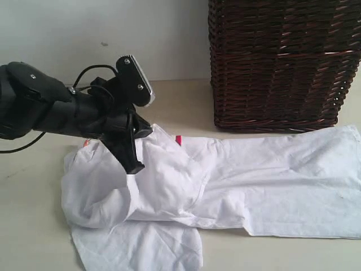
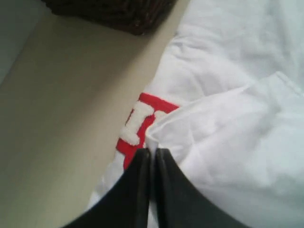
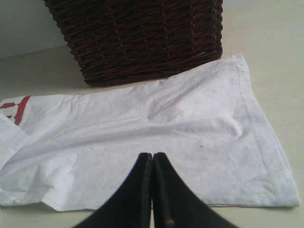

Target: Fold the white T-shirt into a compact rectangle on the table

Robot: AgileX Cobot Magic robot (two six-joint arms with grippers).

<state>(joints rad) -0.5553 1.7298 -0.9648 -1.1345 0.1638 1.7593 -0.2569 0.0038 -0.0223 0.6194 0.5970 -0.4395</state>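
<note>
Basket of dark brown wicker [image 1: 282,62] abuts white cotton T-shirt [image 1: 271,186]; left fingers [image 2: 137,190] pinch its fold; right fingers [image 3: 137,194], wrist-view only, closed.

Exterior camera low over pale cream matte bench [image 1: 28,226], facing dark brown wicker basket [image 1: 282,62], wrist cameras close above soft white cotton T-shirt [image 1: 271,186], all sharing both.

the shirt [image 1: 265,186] lies across the table [image 1: 34,226], from left of middle out to the right edge. the basket [image 1: 282,62] stands on the table behind the shirt's right half, its base just beside the cloth. the left gripper [image 1: 135,167] meets a raised fold at the shirt's left end. lettering [image 2: 140,123] peeks out just behind that fold.
</note>
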